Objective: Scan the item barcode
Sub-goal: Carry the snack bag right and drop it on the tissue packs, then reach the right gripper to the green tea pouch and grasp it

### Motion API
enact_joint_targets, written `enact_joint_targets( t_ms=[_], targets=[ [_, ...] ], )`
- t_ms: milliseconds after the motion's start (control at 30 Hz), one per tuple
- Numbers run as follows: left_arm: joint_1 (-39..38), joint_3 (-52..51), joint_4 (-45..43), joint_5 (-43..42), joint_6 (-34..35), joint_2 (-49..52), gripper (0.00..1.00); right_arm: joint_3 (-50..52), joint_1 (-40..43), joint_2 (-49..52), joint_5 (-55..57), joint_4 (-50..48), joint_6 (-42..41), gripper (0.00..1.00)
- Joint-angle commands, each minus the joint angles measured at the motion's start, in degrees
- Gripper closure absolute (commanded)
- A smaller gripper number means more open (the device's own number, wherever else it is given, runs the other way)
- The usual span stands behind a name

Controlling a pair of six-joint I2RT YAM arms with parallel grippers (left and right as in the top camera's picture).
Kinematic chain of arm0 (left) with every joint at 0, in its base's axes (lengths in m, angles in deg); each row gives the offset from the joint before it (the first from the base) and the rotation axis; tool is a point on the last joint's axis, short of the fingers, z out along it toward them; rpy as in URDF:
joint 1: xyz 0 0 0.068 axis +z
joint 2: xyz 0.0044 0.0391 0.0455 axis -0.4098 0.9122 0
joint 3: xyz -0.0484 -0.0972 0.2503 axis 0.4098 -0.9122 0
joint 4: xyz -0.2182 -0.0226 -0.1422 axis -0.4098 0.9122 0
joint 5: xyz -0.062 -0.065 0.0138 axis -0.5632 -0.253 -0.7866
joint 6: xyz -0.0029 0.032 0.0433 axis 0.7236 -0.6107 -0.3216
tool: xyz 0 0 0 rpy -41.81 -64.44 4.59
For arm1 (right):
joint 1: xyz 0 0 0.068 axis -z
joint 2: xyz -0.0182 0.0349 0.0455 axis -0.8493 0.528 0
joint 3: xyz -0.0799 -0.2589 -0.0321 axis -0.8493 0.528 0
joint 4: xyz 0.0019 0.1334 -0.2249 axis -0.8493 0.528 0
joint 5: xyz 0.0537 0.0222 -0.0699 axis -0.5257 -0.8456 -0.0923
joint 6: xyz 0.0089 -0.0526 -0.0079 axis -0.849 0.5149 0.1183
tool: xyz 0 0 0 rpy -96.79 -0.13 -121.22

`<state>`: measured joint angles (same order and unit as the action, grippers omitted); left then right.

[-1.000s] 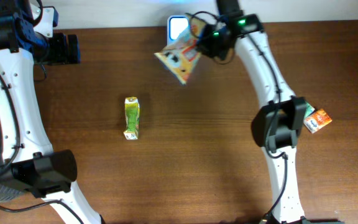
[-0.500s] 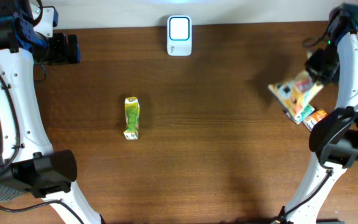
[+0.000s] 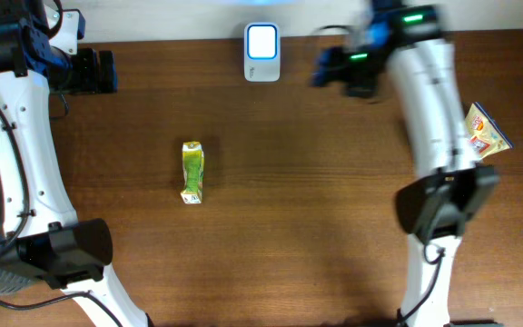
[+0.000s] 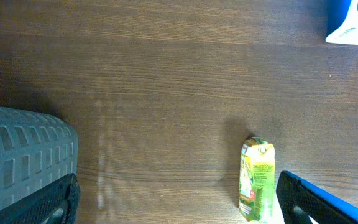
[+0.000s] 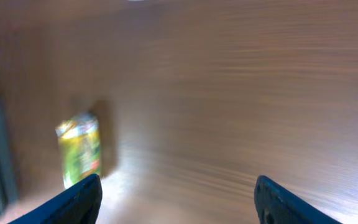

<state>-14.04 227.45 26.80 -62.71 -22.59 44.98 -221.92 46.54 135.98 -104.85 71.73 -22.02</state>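
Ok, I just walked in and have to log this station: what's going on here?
Two robot arms work a barcode-scanning station, and neither holds anything. The left gripper sits open at the far left. The right gripper hangs open near the white box-shaped scanner. A green packet lies on the brown wooden table. A yellow snack bag lies at the right, beside the right arm.

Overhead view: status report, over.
Left hand, right hand open, empty. Green packet lies flat mid-table, unheld. Snack bag by right arm. Nothing between packet and scanner.
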Motion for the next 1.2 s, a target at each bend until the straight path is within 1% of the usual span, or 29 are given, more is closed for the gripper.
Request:
enact_joint_targets(
  t_ms=[0, 33, 100, 133, 233, 300, 367, 433, 533, 600, 667, 733, 767, 800, 833, 867, 933, 967, 1033, 1067, 1100, 1133, 1167],
  targets=[
    [0.4, 0.0, -0.1, -0.2, -0.7, 0.0, 0.01, 4.7, -12.9, 1.7, -1.6, -7.4, -3.3, 0.22],
    [0.4, 0.0, -0.1, -0.2, -0.7, 0.0, 0.01, 6.0, -16.1, 2.4, -1.3, -10.2, -4.9, 0.22],
    [0.4, 0.0, -0.1, -0.2, -0.7, 0.0, 0.01, 8.5, -23.0, 4.6, 2.9, -15.3, -9.4, 0.23],
    [0.4, 0.0, -0.1, -0.2, -0.7, 0.0, 0.01, 9.1, -25.7, 5.8, 5.3, -17.0, -9.5, 0.23],
    [0.4, 0.0, -0.1, -0.2, -0.7, 0.0, 0.01, 9.3, -31.0, 8.7, 10.4, -17.7, -10.4, 0.24],
    [0.4, 0.0, -0.1, -0.2, -0.7, 0.0, 0.01, 9.3, -33.1, 10.6, 14.6, -17.7, -10.6, 0.24],
    [0.4, 0.0, -0.1, -0.2, -0.7, 0.0, 0.01, 9.3, -34.1, 13.0, 16.3, -17.8, -11.4, 0.25],
    [0.4, 0.0, -0.1, -0.2, -0.7, 0.0, 0.01, 9.3, -34.1, 14.7, 16.3, -17.2, -11.4, 0.29],
    [0.4, 0.0, -0.1, -0.2, -0.7, 0.0, 0.01, 8.9, -31.6, 14.3, 16.2, -13.1, -11.4, 0.35],
    [0.4, 0.0, -0.1, -0.2, -0.7, 0.0, 0.01, 8.5, -27.4, 13.7, 16.1, -9.7, -8.4, 0.36],
    [0.4, 0.0, -0.1, -0.2, -0.7, 0.0, 0.01, 8.6, -23.7, 13.8, 11.4, -8.5, -0.1, 0.37],
    [0.4, 0.0, -0.1, -0.2, -0.7, 0.0, 0.01, 8.6, -21.1, 13.8, 5.0, -8.9, 10.4, 0.49],
    [0.4, 0.0, -0.1, -0.2, -0.7, 0.0, 0.01, 8.6, -20.3, 13.8, 2.3, -9.1, 15.2, 0.5],
    [0.4, 0.0, -0.1, -0.2, -0.7, 0.0, 0.01, 8.6, -20.0, 13.8, 0.8, -9.1, 18.8, 0.5],
    [0.4, 0.0, -0.1, -0.2, -0.7, 0.0, 0.01, 8.5, -19.9, 13.7, 0.3, -9.5, 19.5, 0.44],
    [0.4, 0.0, -0.1, -0.2, -0.7, 0.0, 0.01, 7.7, -19.9, 13.4, -2.3, -9.5, 19.1, 0.37],
    [0.4, 0.0, -0.1, -0.2, -0.7, 0.0, 0.01, 5.6, -20.0, 13.2, -7.7, -9.6, 14.5, 0.37],
    [0.4, 0.0, -0.1, -0.2, -0.7, 0.0, 0.01, 4.2, -20.2, 13.1, -8.6, -9.8, 12.5, 0.36],
    [0.4, 0.0, -0.1, -0.2, -0.7, 0.0, 0.01, 0.6, -21.0, 13.1, -6.8, -11.2, 5.1, 0.34],
    [0.4, 0.0, -0.1, -0.2, -0.7, 0.0, 0.01, 0.5, -21.4, 13.1, -4.2, -12.1, -0.9, 0.33],
    [0.4, 0.0, -0.1, -0.2, -0.7, 0.0, 0.01, 0.8, -22.3, 13.2, 0.4, -12.4, -11.5, 0.32],
    [0.4, 0.0, -0.1, -0.2, -0.7, 0.0, 0.01, 1.4, -23.1, 13.2, 3.2, -12.6, -16.6, 0.3],
    [0.4, 0.0, -0.1, -0.2, -0.7, 0.0, 0.01, 2.4, -24.9, 13.4, 6.9, -13.6, -21.4, 0.23]
  ],
)
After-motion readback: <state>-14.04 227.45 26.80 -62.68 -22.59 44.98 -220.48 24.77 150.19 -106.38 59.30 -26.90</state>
